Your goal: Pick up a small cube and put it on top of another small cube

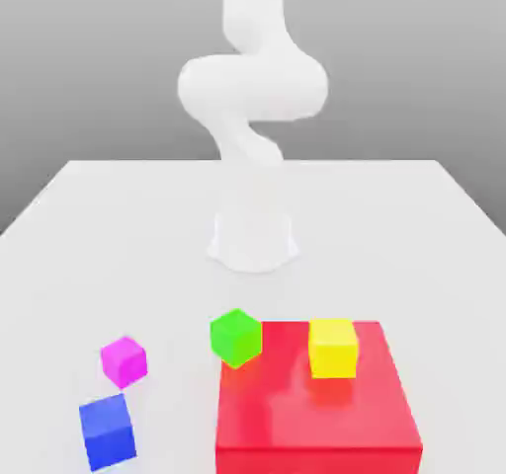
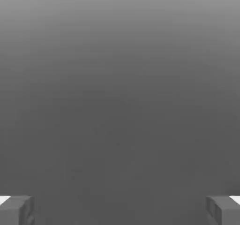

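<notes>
One pink cube (image 1: 124,359), one blue cube (image 1: 107,432), one green cube (image 1: 235,337), one yellow cube (image 1: 333,347), one red block (image 1: 326,425); gripper (image 2: 120,209) jaws apart.

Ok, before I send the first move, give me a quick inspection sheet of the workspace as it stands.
Surface: white table, flat and bare around the arm's base.
Job's things: pink cube resting on the table, apart from the others; blue cube just in front of it, also on the table.
Clutter: big red block on the exterior view's right; yellow cube sitting on top of it; green cube at the block's far left corner, turned at an angle.
Grippers: gripper open, fingers wide apart with nothing between them.
Cables: nothing seen.
Surroundings: plain grey backdrop, nothing else seen.
</notes>
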Robot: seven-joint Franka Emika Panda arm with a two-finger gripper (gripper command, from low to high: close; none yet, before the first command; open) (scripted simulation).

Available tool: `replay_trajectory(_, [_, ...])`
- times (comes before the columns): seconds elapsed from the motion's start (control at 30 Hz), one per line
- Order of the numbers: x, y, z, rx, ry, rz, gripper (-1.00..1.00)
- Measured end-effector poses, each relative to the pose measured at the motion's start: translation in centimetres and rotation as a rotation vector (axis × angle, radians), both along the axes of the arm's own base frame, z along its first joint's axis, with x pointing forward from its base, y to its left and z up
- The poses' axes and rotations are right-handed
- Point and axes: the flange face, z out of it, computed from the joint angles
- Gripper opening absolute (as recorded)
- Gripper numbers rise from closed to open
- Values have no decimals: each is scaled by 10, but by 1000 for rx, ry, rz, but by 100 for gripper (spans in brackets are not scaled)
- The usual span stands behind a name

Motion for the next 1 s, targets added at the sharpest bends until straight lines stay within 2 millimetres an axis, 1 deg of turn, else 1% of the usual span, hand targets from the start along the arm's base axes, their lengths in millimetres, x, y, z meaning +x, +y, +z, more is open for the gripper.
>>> replay_trajectory(0.07, [25, -20, -49, 17, 74, -67, 0])
replay_trajectory(0.13, [42, -41, -96, 36, 141, -130, 0])
replay_trajectory(0.2, [51, -62, -143, 56, 206, -192, 0])
replay_trajectory(0.3, [55, -92, -214, 91, 302, -284, 0])
replay_trajectory(0.37, [50, -111, -260, 117, 365, -345, 0])
replay_trajectory(0.47, [32, -135, -328, 161, 459, -437, 0])
replay_trajectory(0.53, [14, -148, -371, 193, 520, -497, 0])
replay_trajectory(0.6, [-10, -162, -412, 231, 580, -569, 0])
replay_trajectory(0.67, [-35, -167, -449, 267, 641, -626, 0])
replay_trajectory(0.73, [-45, -167, -476, 282, 667, -647, 0])
replay_trajectory(0.9, [-48, -166, -526, 285, 676, -653, 0])
replay_trajectory(0.93, [-49, -166, -533, 285, 677, -653, -100])
replay_trajectory(1.0, [-49, -166, -533, 285, 677, -653, -100])
